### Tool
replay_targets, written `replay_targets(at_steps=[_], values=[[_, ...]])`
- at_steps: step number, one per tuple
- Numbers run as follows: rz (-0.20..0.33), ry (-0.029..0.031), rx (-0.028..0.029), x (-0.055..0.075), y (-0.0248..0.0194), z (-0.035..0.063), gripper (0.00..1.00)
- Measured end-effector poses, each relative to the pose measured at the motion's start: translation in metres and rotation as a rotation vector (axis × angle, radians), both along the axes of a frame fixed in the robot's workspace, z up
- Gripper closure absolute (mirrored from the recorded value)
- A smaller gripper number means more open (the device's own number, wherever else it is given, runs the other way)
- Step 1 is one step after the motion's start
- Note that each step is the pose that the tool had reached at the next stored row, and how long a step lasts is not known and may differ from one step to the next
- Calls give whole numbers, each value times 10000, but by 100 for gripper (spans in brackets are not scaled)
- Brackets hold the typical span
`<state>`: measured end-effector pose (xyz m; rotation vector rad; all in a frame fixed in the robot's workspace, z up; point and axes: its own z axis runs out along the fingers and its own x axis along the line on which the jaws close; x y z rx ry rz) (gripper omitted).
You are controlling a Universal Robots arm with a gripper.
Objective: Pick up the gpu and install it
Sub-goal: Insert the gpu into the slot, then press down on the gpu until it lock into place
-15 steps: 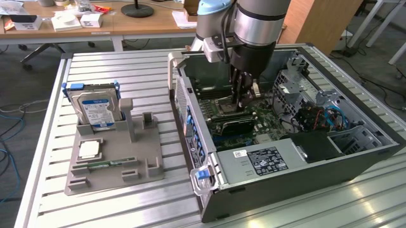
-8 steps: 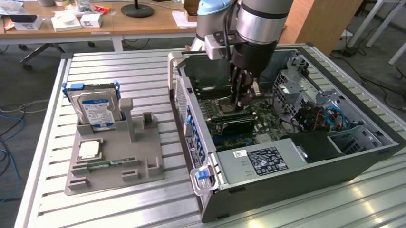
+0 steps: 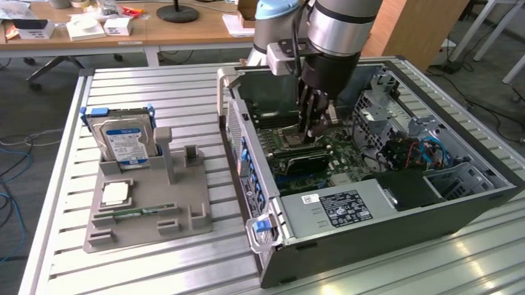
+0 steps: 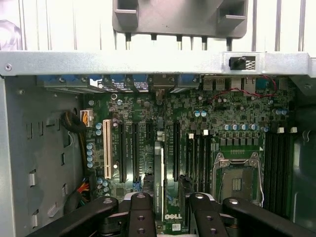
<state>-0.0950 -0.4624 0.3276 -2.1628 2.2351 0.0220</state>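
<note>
Holder (image 3: 147, 212): on the exterior view's left, hard drive (image 3: 125, 142) standing in it.
Gripper (image 4: 160, 200): half-closed on the gpu (image 4: 158, 173), edge-on over motherboard (image 4: 222, 123) slots.
Risk: slight misalignment could jam the card's edge beside its slot.

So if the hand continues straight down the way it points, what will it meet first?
Probably the thin black card standing edge-on between the hand's fingers, then the green motherboard beneath; depth is unclear.
</note>
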Motion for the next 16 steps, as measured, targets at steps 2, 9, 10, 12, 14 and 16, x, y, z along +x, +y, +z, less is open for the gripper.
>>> replay_targets(at_steps=[2,9,10,12,14,16], values=[[0,1,-1,0,0,0,66],[0,1,-1,0,0,0,66],[-1,1,-1,0,0,0,66],[0,1,0,0,0,0,66],[0,1,0,1,0,0,67],[0,1,-1,0,0,0,74]])
